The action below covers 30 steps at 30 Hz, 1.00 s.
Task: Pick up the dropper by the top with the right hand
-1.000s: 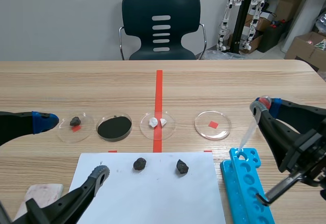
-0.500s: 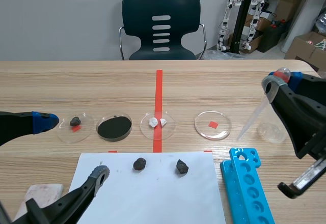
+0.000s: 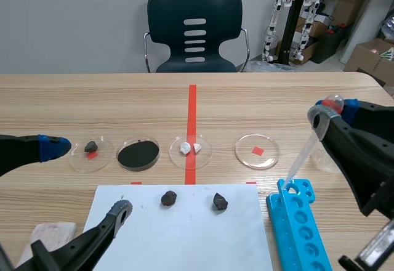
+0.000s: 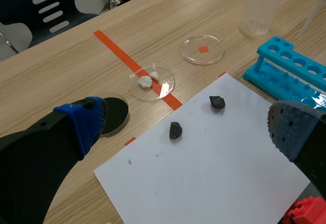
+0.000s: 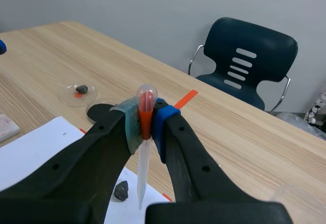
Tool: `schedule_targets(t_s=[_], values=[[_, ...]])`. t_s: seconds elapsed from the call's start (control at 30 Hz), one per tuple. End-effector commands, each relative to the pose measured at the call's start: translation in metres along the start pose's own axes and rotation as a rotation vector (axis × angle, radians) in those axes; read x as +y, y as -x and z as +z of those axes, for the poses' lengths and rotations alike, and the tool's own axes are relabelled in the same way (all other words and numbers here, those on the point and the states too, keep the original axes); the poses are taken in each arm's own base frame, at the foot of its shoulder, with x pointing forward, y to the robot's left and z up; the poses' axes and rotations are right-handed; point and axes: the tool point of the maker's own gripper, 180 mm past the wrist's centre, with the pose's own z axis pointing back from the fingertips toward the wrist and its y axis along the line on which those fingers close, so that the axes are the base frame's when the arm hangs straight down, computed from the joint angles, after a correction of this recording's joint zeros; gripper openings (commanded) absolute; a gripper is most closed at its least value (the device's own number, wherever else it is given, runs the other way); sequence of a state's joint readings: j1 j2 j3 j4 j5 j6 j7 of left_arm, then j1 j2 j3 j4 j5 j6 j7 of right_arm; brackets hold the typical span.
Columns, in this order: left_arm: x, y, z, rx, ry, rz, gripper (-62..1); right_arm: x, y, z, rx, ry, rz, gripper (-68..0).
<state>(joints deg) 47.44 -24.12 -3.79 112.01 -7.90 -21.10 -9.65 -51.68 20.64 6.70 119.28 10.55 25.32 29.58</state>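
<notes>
- The right gripper (image 5: 145,122) is pinching the dropper (image 3: 303,157) by its top bulb.
- Its tip is slanting toward 7 o'clock, at the blue rack (image 3: 301,228), 12 o'clock end.
- The left gripper (image 4: 188,124) is gaping wide.

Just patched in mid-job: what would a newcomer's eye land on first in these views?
The right gripper stands out: its fingers are shut on the dropper by its red-filled top, the clear tip hanging near the far end of the blue tube rack. Four petri dishes line the table's middle, and two dark stones lie on the white sheet beside the open left gripper.
</notes>
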Motion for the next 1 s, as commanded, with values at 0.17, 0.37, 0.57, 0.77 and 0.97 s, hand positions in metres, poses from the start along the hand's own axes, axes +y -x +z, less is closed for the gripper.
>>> schedule_targets(t_s=[0.17,0.37,0.57,0.77,0.97], values=[[0.0007,-0.0069,-0.0003,-0.027,-0.003,0.0,1.4,0.0,-0.0065,0.0015,-0.016,0.004,-0.003,-66.8],[0.0007,-0.0069,-0.0003,-0.027,-0.003,0.0,1.4,0.0,-0.0066,0.0014,-0.016,0.004,-0.002,-66.8],[0.0007,-0.0069,-0.0003,-0.027,-0.003,0.0,1.4,0.0,-0.0066,0.0014,-0.016,0.004,-0.002,-66.8],[0.0007,-0.0069,-0.0003,-0.027,-0.003,0.0,1.4,-0.0001,-0.0067,0.0014,-0.017,0.004,-0.002,-66.9],[0.0007,-0.0069,-0.0003,-0.027,-0.003,0.0,1.4,-0.0001,-0.0067,0.0014,-0.017,0.004,-0.002,-66.9]])
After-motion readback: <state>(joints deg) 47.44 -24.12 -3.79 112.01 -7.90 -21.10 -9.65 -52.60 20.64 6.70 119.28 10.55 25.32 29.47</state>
